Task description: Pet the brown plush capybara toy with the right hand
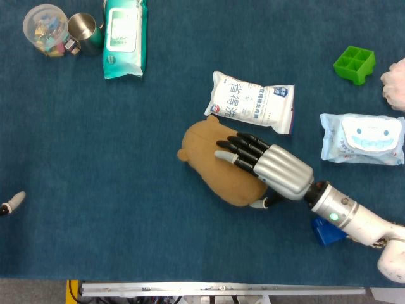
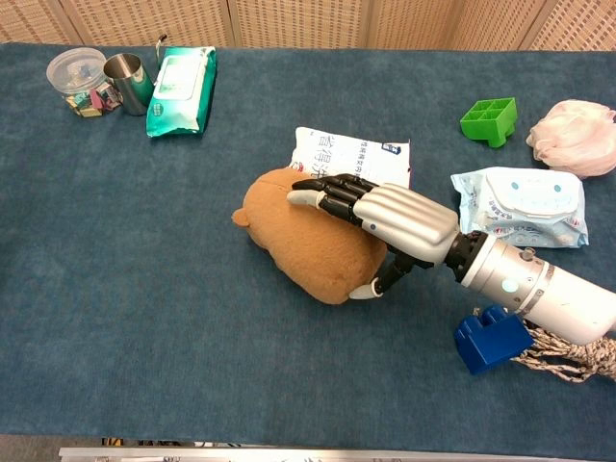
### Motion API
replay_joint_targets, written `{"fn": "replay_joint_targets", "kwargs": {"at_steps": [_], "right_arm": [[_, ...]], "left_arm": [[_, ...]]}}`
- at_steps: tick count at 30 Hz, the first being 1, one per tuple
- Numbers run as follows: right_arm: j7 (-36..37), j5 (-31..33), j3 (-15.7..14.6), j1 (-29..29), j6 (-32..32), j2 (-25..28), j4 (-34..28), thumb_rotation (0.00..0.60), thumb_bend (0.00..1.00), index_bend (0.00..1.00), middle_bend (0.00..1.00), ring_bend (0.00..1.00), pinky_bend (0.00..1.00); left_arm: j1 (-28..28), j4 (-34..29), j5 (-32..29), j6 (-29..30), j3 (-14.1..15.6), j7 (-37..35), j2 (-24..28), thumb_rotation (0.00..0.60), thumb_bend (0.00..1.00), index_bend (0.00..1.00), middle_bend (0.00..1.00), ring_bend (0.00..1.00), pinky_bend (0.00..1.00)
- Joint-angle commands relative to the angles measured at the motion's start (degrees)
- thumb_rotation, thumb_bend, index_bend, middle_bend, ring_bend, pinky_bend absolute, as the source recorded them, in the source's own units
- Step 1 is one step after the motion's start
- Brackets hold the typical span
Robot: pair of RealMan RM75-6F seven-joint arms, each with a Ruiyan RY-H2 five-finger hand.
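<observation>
The brown plush capybara point(image 1: 205, 158) point(image 2: 284, 236) lies on its side in the middle of the blue table cloth, its head toward the left. My right hand point(image 1: 272, 166) point(image 2: 390, 217) rests flat on top of it. The fingers point(image 1: 243, 144) stretch out over its back, and the thumb curls by its near side. The hand grips nothing. Of my left hand only a pale fingertip point(image 1: 14, 201) shows at the far left edge of the head view; its state is unclear.
A white pack of disposable underwear lies just behind the toy. A blue wipes pack point(image 1: 362, 138), a green block point(image 1: 355, 63) and a pink puff point(image 2: 576, 137) sit to the right. A blue brick point(image 2: 491, 339) lies under my forearm. At the back left are a green wipes pack point(image 1: 124, 35), a metal cup point(image 1: 85, 31) and a jar point(image 1: 45, 28).
</observation>
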Motion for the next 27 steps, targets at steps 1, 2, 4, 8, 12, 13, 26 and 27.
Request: {"fn": "replay_joint_targets", "kwargs": {"at_steps": [1, 2, 4, 8, 12, 13, 26, 27], "right_arm": [[-0.73, 0.67, 0.70, -0.03, 0.21, -1.20, 1.15, 0.600, 0.00, 0.00, 0.00, 0.00, 0.00], [-0.76, 1.01, 0.95, -0.02, 0.18, -1.46, 1.32, 0.600, 0.00, 0.00, 0.00, 0.00, 0.00], [-0.42, 1.85, 1.40, -0.06, 0.11, -1.91, 1.38, 0.590, 0.00, 0.00, 0.00, 0.00, 0.00], [0.93, 2.44, 1.58, -0.01, 0.27, -1.88, 1.13, 0.478, 0.00, 0.00, 0.00, 0.00, 0.00], [1.36, 2.52, 1.68, -0.09, 1.11, -1.43, 1.06, 0.341, 0.00, 0.00, 0.00, 0.00, 0.00], [1.69, 2.54, 1.71, -0.06, 1.26, -1.25, 0.78, 0.313, 0.00, 0.00, 0.00, 0.00, 0.00], [-1.05, 0.38, 0.74, 1.06, 1.24, -1.16, -0.29, 0.262, 0.00, 0.00, 0.00, 0.00, 0.00], [-1.70, 0.18, 0.73, 1.30, 0.96, -1.71, 0.40, 0.261, 0.00, 0.00, 0.00, 0.00, 0.00]], "left_arm": [[0.00, -0.02, -0.02, -0.01, -0.01, -0.08, 0.03, 0.600, 0.10, 0.06, 0.02, 0.00, 0.00], [0.01, -0.03, -0.05, -0.01, -0.02, -0.14, 0.05, 0.600, 0.10, 0.06, 0.02, 0.00, 0.00], [0.05, -0.02, -0.10, 0.00, -0.01, -0.24, 0.10, 0.600, 0.10, 0.06, 0.02, 0.00, 0.00], [0.09, -0.02, -0.22, -0.03, 0.01, -0.38, 0.19, 0.600, 0.10, 0.06, 0.02, 0.00, 0.00], [0.02, 0.03, -0.19, -0.21, 0.02, -0.42, 0.20, 0.600, 0.10, 0.06, 0.02, 0.00, 0.00], [-0.01, 0.03, -0.14, -0.23, 0.04, -0.38, 0.18, 0.600, 0.10, 0.06, 0.02, 0.00, 0.00], [0.15, 0.32, -0.17, -0.19, 0.16, -0.87, 0.25, 0.600, 0.10, 0.06, 0.02, 0.00, 0.00], [0.19, 0.37, -0.15, -0.12, 0.16, -0.97, 0.27, 0.600, 0.10, 0.06, 0.02, 0.00, 0.00]]}}
